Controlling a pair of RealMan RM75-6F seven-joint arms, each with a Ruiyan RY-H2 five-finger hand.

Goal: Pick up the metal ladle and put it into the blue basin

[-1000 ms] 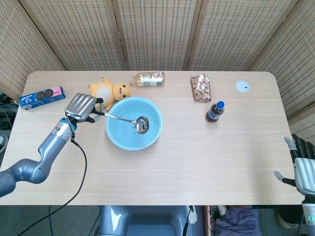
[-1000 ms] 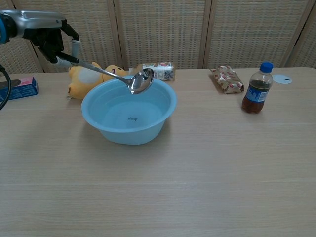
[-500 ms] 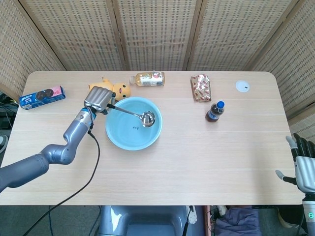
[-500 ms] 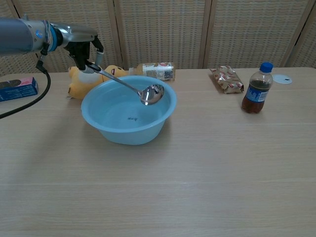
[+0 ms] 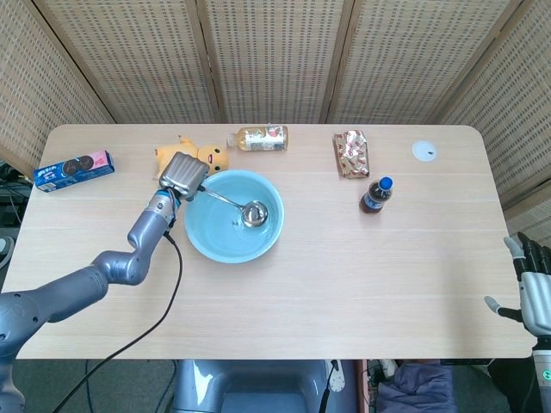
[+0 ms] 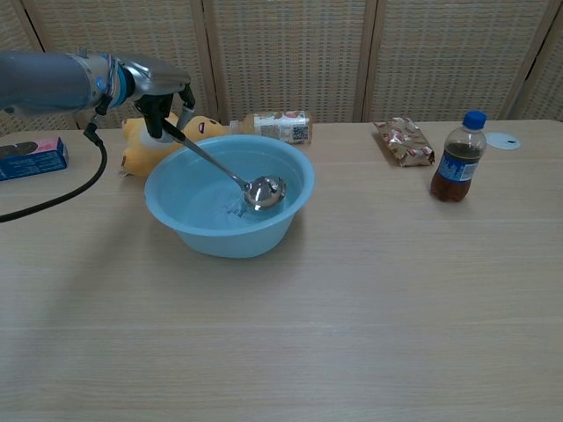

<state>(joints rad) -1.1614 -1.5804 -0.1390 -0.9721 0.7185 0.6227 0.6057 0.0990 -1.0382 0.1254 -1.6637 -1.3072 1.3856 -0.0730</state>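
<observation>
The blue basin point(image 5: 205, 243) point(image 6: 185, 227) stands left of the table's centre. My left hand point(image 5: 182, 175) point(image 6: 163, 95) grips the handle of the metal ladle point(image 5: 227, 202) point(image 6: 220, 170) at the basin's far left rim. The ladle slopes down into the basin, and its bowl point(image 5: 253, 213) point(image 6: 264, 191) is low inside, near the bottom on the right side. My right hand point(image 5: 532, 288) hangs off the table's near right corner, fingers apart and holding nothing; only the head view shows it.
A yellow plush toy point(image 5: 200, 156) point(image 6: 141, 143) lies just behind the basin beside my left hand. A lying bottle point(image 5: 262, 137), a snack packet point(image 5: 351, 153), a cola bottle point(image 5: 374, 194), a white disc point(image 5: 424, 151) and a biscuit box point(image 5: 75, 169) ring the table's far side.
My left hand moved right to the basin's rim and tilted the ladle down. The ladle's bowl dropped from above the rim to near the basin's bottom. The right hand stayed put.
</observation>
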